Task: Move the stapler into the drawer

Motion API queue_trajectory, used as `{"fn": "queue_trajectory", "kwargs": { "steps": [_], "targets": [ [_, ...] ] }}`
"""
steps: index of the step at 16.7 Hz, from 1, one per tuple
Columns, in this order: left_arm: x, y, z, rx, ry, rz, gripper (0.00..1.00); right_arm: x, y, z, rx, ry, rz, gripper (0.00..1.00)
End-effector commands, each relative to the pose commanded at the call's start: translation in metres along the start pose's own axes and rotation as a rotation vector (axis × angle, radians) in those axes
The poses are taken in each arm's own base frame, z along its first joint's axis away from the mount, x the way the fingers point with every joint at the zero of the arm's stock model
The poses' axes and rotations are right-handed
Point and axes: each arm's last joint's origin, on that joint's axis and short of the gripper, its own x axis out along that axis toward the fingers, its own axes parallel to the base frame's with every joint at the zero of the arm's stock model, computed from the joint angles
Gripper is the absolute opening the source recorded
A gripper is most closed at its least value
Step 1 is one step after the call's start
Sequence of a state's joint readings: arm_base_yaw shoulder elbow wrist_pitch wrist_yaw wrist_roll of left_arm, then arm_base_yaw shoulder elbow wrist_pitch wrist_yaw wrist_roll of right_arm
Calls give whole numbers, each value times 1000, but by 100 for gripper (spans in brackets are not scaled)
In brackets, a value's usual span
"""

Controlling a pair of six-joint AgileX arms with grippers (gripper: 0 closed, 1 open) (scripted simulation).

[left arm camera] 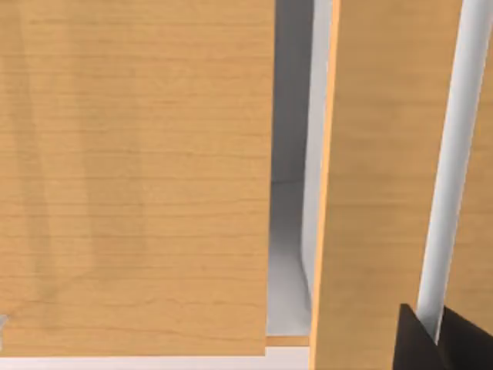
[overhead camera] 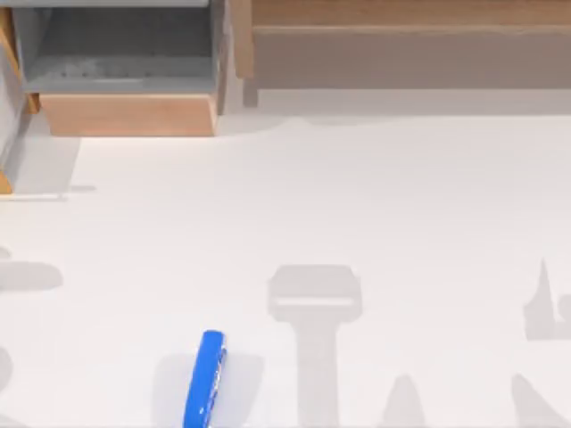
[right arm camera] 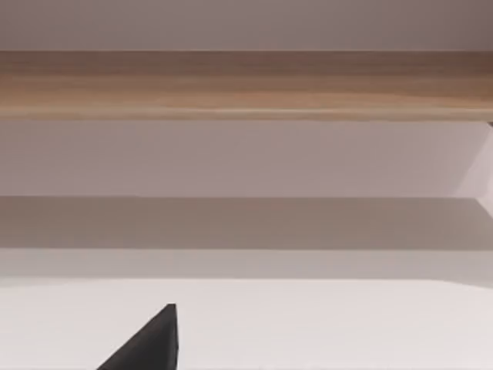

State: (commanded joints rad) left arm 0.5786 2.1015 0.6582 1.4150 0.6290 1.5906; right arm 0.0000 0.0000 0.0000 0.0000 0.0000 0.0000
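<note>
Stapler point(overhead camera: 204, 379) near table front, well apart from open drawer point(overhead camera: 125, 114) — prob. light, rigid, slick; pinch across mid-body. Gripper states — can't tell.

White table point(overhead camera: 375, 205), evenly lit, crossed by soft grey shadows. Long wooden shelf point(overhead camera: 410, 45) with brownish-grey recess along far edge, at top-view right.

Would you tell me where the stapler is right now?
In the top view, the stapler lies on the white table at its near-left edge, far from the drawer.
</note>
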Motion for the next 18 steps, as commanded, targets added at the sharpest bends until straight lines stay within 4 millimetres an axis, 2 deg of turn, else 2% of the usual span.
{"fn": "queue_trajectory", "kwargs": {
  "steps": [5,10,18],
  "targets": [
    [-44,-6,5,-18,0,-23,0,0,0,0,0,0,0,100],
    [-50,-2,3,-6,0,-7,0,0,0,0,0,0,0,100],
    [-50,-2,3,-6,0,-7,60,0,0,0,0,0,0,100]
  ]
}}
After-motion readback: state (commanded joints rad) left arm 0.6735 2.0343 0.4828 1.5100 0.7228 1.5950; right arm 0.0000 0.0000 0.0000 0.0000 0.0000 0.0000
